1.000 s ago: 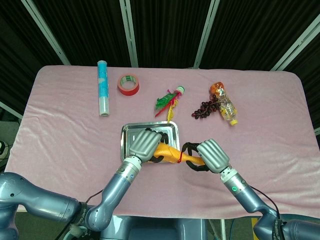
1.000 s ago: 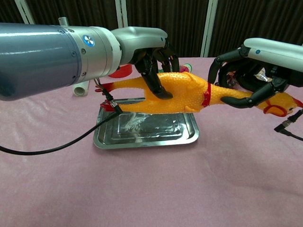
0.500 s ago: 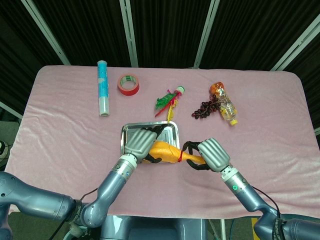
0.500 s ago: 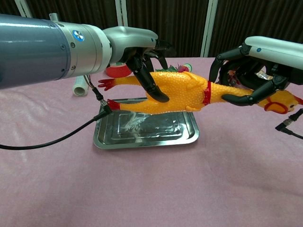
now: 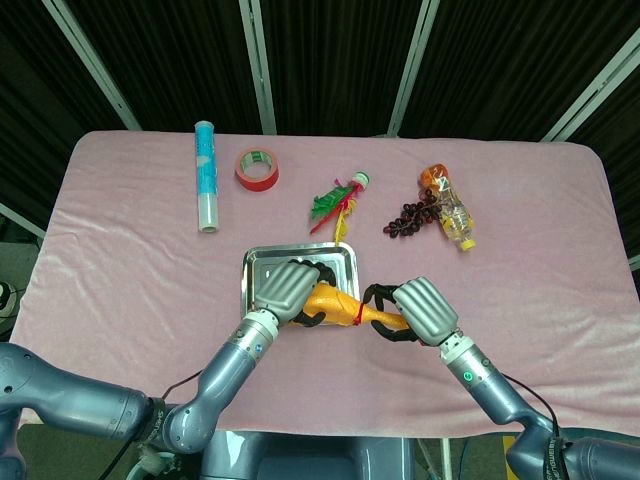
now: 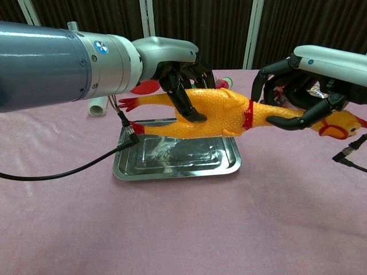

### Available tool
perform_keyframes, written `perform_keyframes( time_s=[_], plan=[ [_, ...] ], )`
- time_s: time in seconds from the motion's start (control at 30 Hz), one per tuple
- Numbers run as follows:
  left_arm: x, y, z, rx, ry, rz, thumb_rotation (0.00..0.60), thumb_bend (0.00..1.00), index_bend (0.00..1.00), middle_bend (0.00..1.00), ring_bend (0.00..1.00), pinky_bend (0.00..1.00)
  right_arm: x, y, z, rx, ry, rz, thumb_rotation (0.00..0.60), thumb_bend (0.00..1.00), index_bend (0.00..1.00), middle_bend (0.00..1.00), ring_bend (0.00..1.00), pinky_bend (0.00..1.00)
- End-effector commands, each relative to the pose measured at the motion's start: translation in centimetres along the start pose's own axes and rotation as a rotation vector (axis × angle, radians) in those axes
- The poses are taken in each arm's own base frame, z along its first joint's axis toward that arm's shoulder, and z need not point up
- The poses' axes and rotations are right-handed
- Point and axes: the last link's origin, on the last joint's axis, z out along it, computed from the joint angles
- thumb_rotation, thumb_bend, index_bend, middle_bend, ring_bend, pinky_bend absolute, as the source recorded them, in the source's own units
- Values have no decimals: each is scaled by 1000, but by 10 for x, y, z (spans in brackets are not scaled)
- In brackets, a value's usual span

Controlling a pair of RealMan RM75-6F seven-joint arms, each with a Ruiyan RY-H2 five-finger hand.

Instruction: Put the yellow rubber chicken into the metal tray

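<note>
The yellow rubber chicken (image 6: 212, 114), grasped by the left hand (image 6: 182, 77) and right hand (image 6: 298, 94), is carried above the metal tray (image 6: 178, 157); lowering and release are required once the left hand has tightened its grip.

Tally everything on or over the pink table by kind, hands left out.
Rubber chicken: 1
Metal tray: 1
Red tape roll: 1
Blue-capped tube: 1
Feather toy: 1
Grape bunch: 1
Plastic bottle: 1
Total: 7

You see a yellow rubber chicken (image 6: 215, 112) with red collar, a silver metal tray (image 6: 178, 157), a pink table (image 5: 120, 270), red tape (image 5: 257, 169) upper left.
</note>
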Motion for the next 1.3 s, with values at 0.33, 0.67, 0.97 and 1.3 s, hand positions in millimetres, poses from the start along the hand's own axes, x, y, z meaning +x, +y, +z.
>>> perform_keyframes(
  time_s=[0.33, 0.67, 0.97, 1.3],
  plan=[
    [-4, 2, 0, -26, 34, 28, 600, 769, 774, 689, 564, 364, 1, -1, -3, 6, 0, 12, 600, 889, 1000, 789, 785, 885],
    [-3, 4, -1, -37, 68, 8, 600, 639, 657, 631, 560, 376, 2, 0, -5, 7, 4, 19, 600, 893, 1000, 790, 785, 886],
    [2, -3, -5, -23, 57, 1, 600, 49, 35, 129, 174, 258, 3, 3, -7, 1, 0, 18, 600, 893, 1000, 790, 785, 886],
    [7, -7, -8, -20, 65, -6, 532, 0, 0, 0, 20, 184, 4, 4, -9, 5, -4, 15, 600, 894, 1000, 790, 785, 886]
  ],
)
